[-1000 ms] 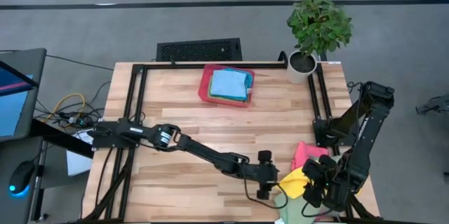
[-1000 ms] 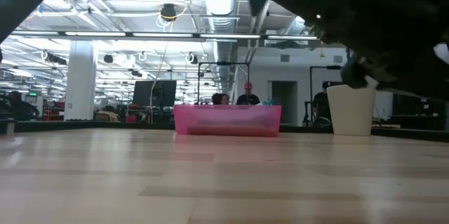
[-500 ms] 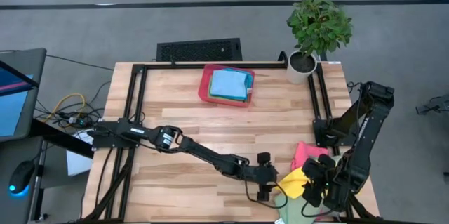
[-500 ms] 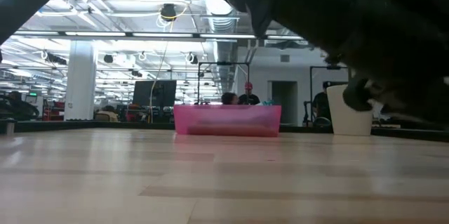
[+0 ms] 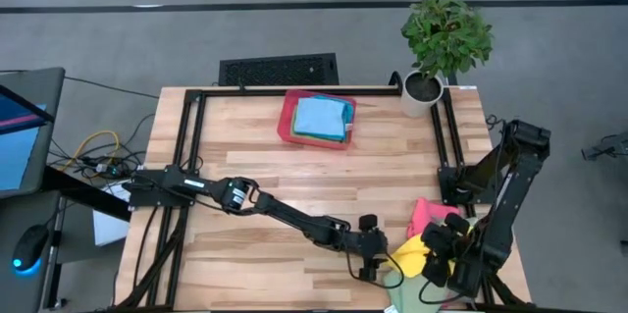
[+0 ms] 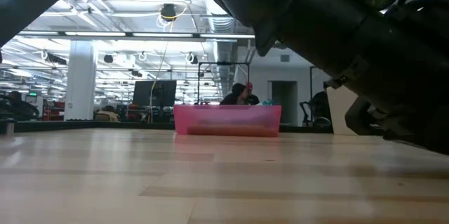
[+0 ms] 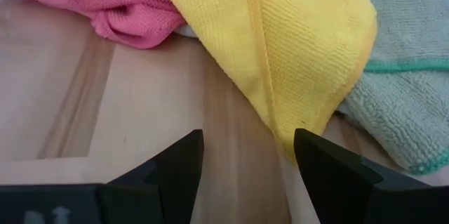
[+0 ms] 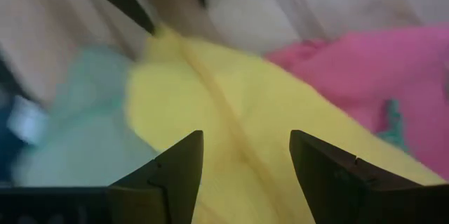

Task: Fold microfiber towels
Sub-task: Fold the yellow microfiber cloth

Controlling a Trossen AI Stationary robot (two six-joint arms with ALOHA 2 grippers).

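A heap of microfiber towels lies at the table's near right corner: a yellow one [image 5: 412, 254] on top, a pink one [image 5: 429, 213] behind it and a green one [image 5: 402, 298] at the near edge. My left gripper [image 5: 383, 262] stands open and low over the table, just left of the yellow towel [image 7: 280, 48], whose corner [image 7: 291, 143] lies beside one finger. My right gripper [image 5: 444, 257] hangs open above the heap, pointing down at the yellow towel [image 8: 210, 104]. A light blue towel [image 5: 321, 117] lies folded on others in the red tray [image 5: 287, 117]. My left gripper comes at the yellow towel's near corner [image 7: 291, 143] low and slanting down from the table's left. One finger [image 7: 319, 157] stands right against that corner. I cannot tell whether it touches. The towel lies slack on the table.
A potted plant [image 5: 444, 43] stands at the far right corner. Black frame rails [image 5: 191, 136] run along the table's edges. Bare wood [image 5: 294, 185] lies between the tray and the heap. In the low view, people show in the room behind the tray [image 6: 226, 120].
My left gripper has sunk toward the table beside the yellow towel and rolled a little, staying open. In the low view its arm now hangs lower and hides part of the white plant pot. The towels have kept their places.
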